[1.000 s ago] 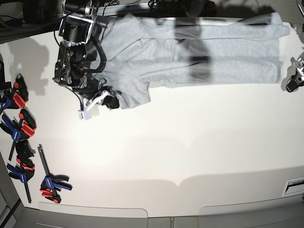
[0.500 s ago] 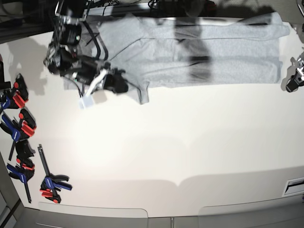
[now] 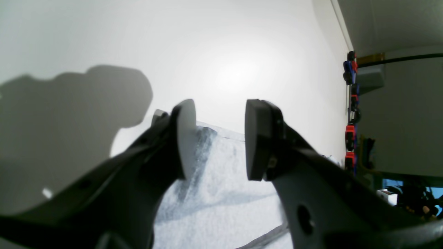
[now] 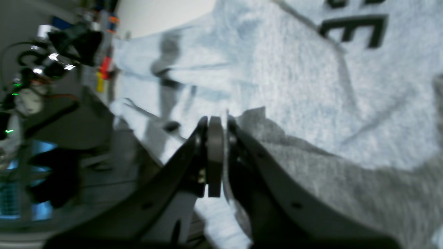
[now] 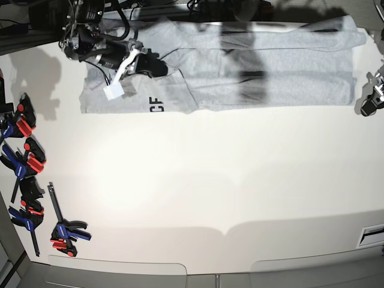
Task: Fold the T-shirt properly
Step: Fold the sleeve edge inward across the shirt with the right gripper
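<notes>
T-shirt lying across bench, sleeve flipping over.
Right tool pinching cloth shut, risking slipping and bunching; left tool hanging open, empty.

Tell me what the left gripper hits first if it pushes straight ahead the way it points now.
Probably the T-shirt: grey cloth lies right beyond the open left gripper, with bare white table past its edge. Depth is unclear.

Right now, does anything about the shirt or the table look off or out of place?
Mostly fine. The T-shirt lies in a long band along the far edge, but its end under the right gripper is flipped, showing black letters. Clamps lie scattered along the table edge, apart from the shirt.
</notes>
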